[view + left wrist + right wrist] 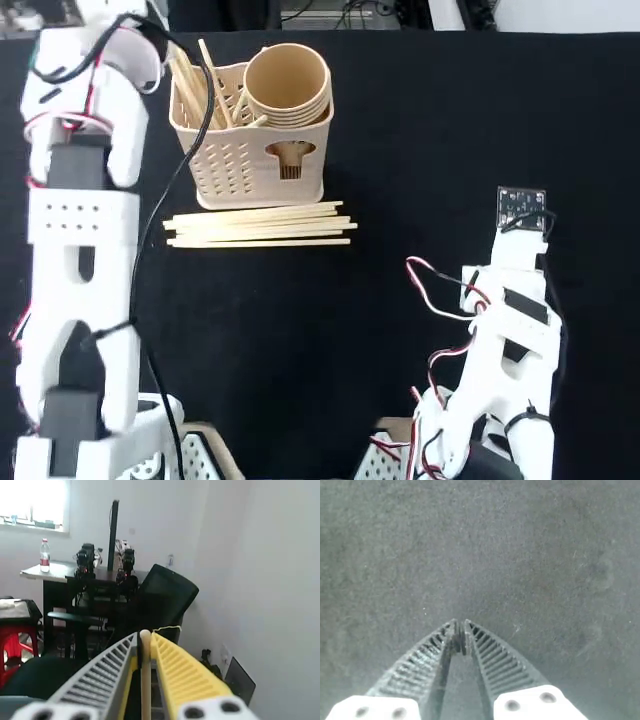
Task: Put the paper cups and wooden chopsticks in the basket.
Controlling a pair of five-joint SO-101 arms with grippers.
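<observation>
Tan paper cups [287, 85] sit in the cream slotted plastic basket [245, 165]; pale wooden chopsticks [260, 225] lie outside it. Left gripper [144, 638] clamps one chopstick [145, 690]; right gripper [459, 635] closed, empty.

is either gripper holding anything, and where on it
The left gripper is shut on a wooden chopstick, pinched at its rounded end. The right gripper is shut, holding nothing.

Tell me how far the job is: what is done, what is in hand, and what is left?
Done: the paper cups sit stacked in the basket, with some chopsticks beside them. In hand: the left gripper is shut on one chopstick. Left: a bundle of chopsticks lies on the table in front of the basket.
</observation>
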